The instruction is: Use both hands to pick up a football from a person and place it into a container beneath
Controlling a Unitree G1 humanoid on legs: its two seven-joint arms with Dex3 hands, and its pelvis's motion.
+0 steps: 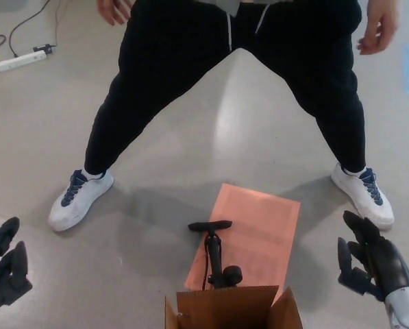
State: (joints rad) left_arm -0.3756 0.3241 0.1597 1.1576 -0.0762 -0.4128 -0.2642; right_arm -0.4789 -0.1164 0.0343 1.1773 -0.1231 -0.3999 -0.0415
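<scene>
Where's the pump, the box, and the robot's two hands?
pump (215,257), head view, on its black shaft.
cardboard box (225,306), head view, on its far wall.
left hand (2,267), head view, on its fingers.
right hand (370,264), head view, on its palm.

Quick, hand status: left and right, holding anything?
Left hand: open, fingers apart, holding nothing.
Right hand: open, fingers apart, holding nothing.

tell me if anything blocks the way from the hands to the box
Nothing visible does. The left hand and right hand hang open on either side of the box; the pump stands just behind it. No football is in view.
</scene>
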